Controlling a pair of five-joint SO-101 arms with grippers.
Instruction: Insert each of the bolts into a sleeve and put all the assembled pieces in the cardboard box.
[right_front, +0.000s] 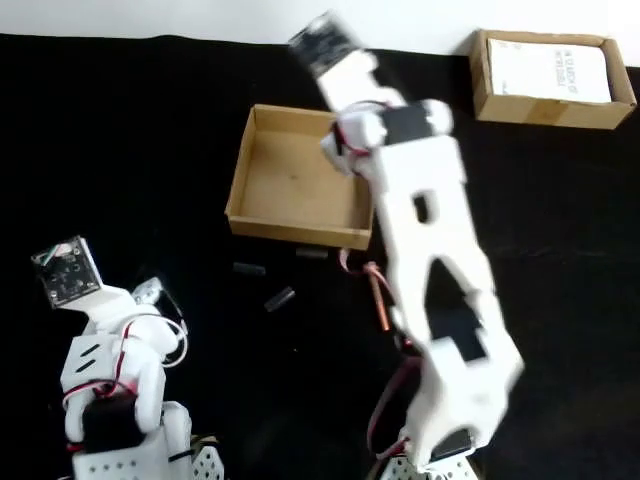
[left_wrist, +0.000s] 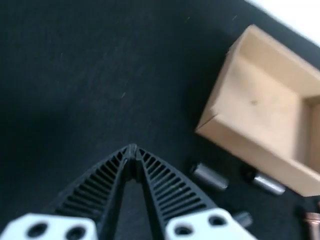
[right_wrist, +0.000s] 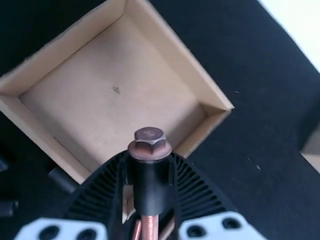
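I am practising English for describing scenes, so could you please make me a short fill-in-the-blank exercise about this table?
1. The right claw grips a black sleeve with a copper ____ inside it.
2. The left claw is ____ and holds nothing.
3. ____ loose sleeves lie on the table near the cardboard box.
Missing words: bolt; shut; three.
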